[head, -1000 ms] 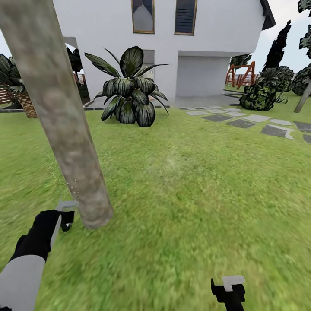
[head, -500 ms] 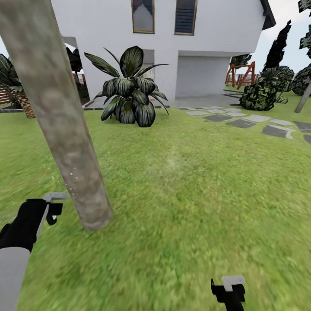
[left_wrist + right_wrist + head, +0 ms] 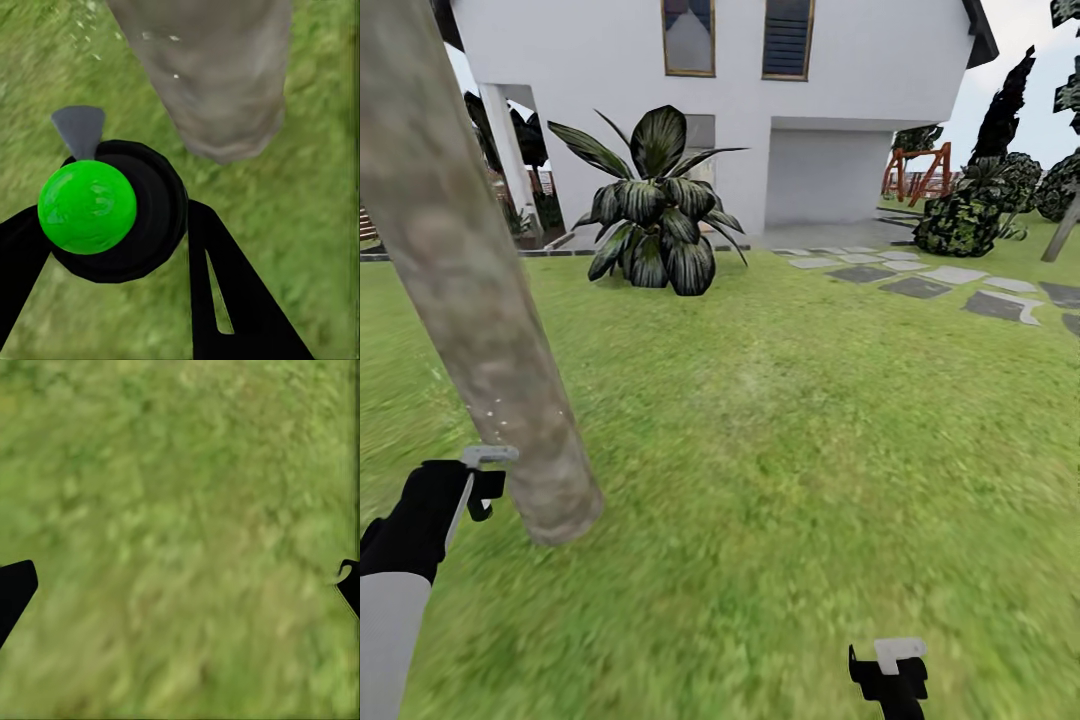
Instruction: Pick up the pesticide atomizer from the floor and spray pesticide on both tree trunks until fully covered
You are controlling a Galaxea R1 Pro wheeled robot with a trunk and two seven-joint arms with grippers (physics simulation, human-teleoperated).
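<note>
My left gripper (image 3: 478,482) is shut on the pesticide atomizer (image 3: 489,456), just left of the tree trunk (image 3: 470,300) and near its base. In the left wrist view the atomizer (image 3: 112,214) is a black round body with a green ball on top and a grey nozzle, held between the black fingers (image 3: 225,292). The nozzle faces the mottled trunk (image 3: 217,75), where a few white specks show. My right gripper (image 3: 890,672) hangs open low over the grass floor (image 3: 180,525), holding nothing. The tree's crown is out of view.
A dark broad-leaved plant (image 3: 655,215) stands ahead before the white house (image 3: 860,90). Grey stepping stones (image 3: 950,280) and dark bushes (image 3: 965,215) lie to the right. Open lawn (image 3: 790,420) stretches between the trunk and the stones.
The left arm swung left and slightly up with the atomizer a second ago. Since then the camera has shifted, so the trunk sits further left in view. The right gripper stayed put.
</note>
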